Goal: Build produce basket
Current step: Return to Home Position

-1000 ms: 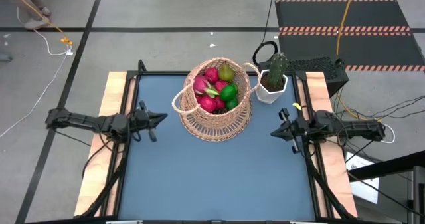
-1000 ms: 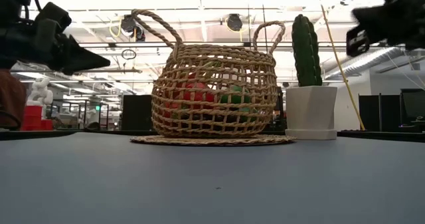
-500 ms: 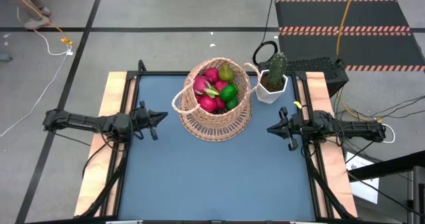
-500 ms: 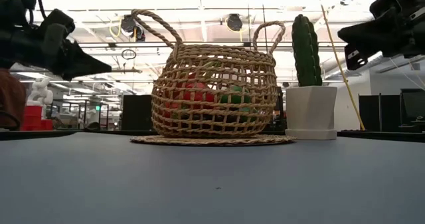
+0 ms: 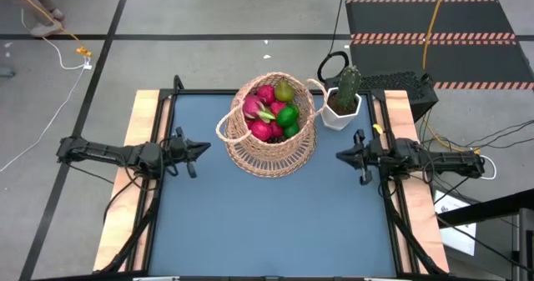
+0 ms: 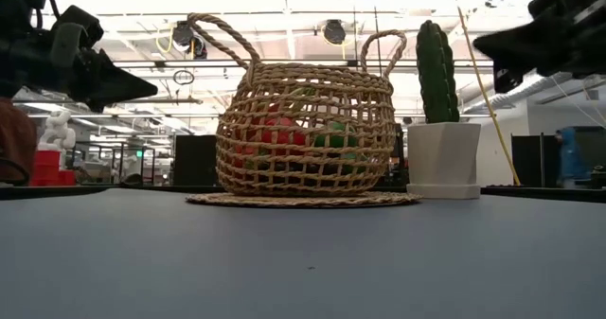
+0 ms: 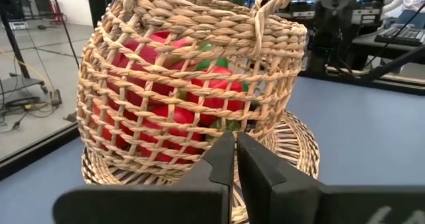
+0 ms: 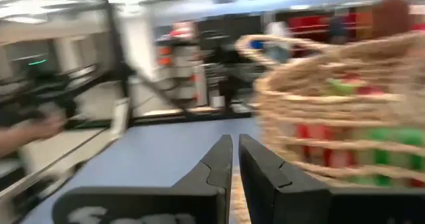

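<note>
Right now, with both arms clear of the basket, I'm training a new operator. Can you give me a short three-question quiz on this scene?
1. True or false: the basket stands upright with fruit in it.
2. What stands beside the basket, on the right arm's side?
A. a cactus in a white pot
B. a kettle
C. a stack of bowls
3. Fill in: the left gripper and the right gripper, both shut and apart from the basket, hold ____.

Key: 1 true; 2 A; 3 nothing.
</note>
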